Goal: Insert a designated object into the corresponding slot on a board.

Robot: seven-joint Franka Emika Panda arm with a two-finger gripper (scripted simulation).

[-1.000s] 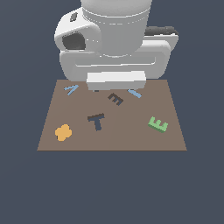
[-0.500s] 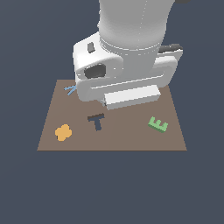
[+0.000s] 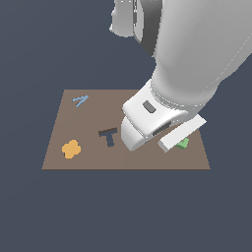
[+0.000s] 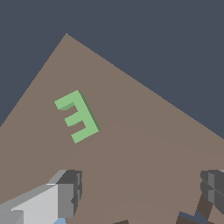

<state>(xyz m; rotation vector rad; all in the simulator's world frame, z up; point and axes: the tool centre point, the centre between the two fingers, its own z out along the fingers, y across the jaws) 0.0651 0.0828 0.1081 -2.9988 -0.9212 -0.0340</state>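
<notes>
Looking from the exterior view, we find the arm (image 3: 187, 74) hiding most of the green E (image 3: 183, 143); only a sliver shows near the board's (image 3: 88, 157) corner, and the slot is not visible. Our wrist view shows the E (image 4: 77, 116) whole, flat on the board (image 4: 140, 144), untouched, apart from the gripper (image 4: 142, 190), whose fingers (image 4: 70, 192) stand spread wide, holding nothing. Left of the arm in the exterior view lie the navy T (image 3: 108, 136), orange flower (image 3: 71, 149) and blue piece (image 3: 80, 101).

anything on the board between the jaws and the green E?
Nothing. In the wrist view the stretch from the gripper up to the green E is bare brown board. The exterior view hides it behind the arm.
</notes>
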